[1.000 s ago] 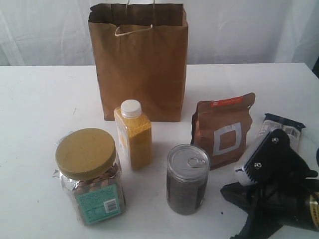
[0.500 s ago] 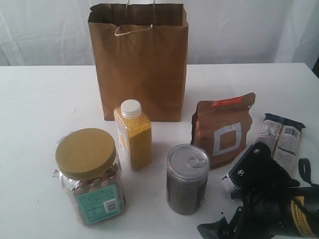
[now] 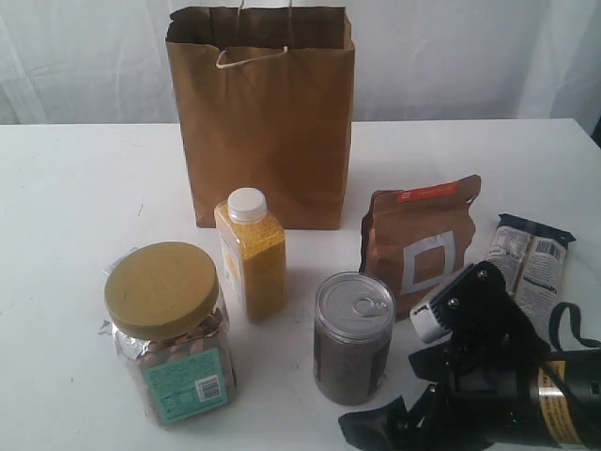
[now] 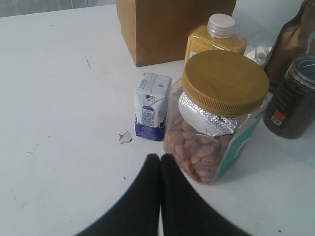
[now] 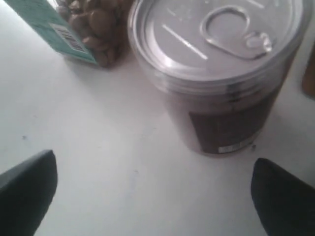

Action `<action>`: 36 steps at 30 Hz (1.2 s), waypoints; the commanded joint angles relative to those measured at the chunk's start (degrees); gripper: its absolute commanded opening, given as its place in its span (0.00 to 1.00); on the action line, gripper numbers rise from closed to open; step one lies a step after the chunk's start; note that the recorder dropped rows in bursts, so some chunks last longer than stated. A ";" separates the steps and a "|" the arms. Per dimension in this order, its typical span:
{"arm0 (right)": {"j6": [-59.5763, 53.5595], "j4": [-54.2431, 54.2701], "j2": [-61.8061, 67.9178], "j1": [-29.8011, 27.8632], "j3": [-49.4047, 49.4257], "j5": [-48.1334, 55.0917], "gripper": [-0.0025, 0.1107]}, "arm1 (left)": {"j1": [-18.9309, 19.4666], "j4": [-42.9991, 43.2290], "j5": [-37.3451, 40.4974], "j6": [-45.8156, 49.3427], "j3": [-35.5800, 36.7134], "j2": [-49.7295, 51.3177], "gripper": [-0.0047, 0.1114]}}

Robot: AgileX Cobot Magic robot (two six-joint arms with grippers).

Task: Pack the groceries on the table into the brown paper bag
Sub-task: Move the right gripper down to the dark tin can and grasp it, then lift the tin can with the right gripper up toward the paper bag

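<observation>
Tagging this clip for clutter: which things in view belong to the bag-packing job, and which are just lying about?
Part of the job: brown paper bag, yellow-lidded jar, yellow bottle, pull-tab can, copper-brown pouch, long packet, small white-blue carton, table.

Just lying about: pale scrap or chip beside the carton; white curtain behind.

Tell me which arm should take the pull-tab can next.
Right, probably. The right gripper is open and faces the pull-tab clear can; the left gripper is shut, near the yellow-lidded clear jar.
</observation>
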 commanded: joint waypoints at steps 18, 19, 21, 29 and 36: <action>-69.75 51.97 17.53 0.06 0.03 -20.68 0.95 | 0.26 -0.42 -0.07 -0.30 0.41 -0.27 0.04; -69.75 52.44 19.00 0.06 0.03 -21.35 0.95 | 0.26 -0.42 -0.07 -0.30 0.41 -0.27 0.04; -69.75 52.58 21.28 0.06 -0.09 -22.26 0.95 | 0.26 -0.42 -0.07 -0.30 0.41 -0.27 0.04; -72.07 56.10 30.88 0.06 -4.04 -28.42 0.95 | 0.26 -1.46 -0.06 -0.51 0.41 -0.27 0.04; -70.99 57.22 32.92 0.06 -5.13 -28.42 0.67 | 0.26 -1.70 0.06 -0.51 0.41 -0.27 0.04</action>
